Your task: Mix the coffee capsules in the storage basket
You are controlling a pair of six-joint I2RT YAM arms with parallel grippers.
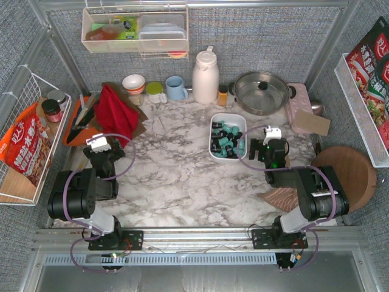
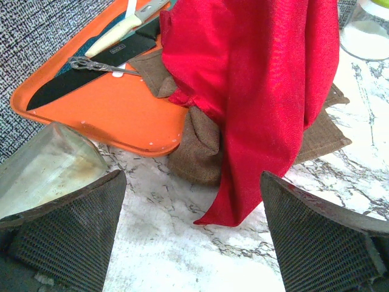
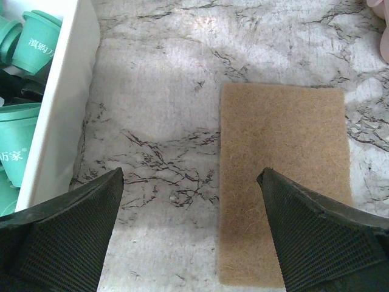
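Both arms sit low at the bottom edge, jaws wide, nothing held.
We see the left gripper (image 1: 97,143) at left beside the red cloth (image 1: 115,112), and the right gripper (image 1: 272,134) just right of the storage basket (image 1: 213,137), right of centre, where teal and black coffee capsules (image 1: 228,139) lie clumped. We judge the right arm should cross the rim and stir gently, spilling none. The marble table (image 1: 176,176) is ringed by grey fabric walls.

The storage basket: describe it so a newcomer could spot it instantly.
Find the marble table, then the steel pan at its back right. Just in front, slightly left, sits the storage basket, a white rounded-corner tray. It alone holds teal and black coffee capsules.
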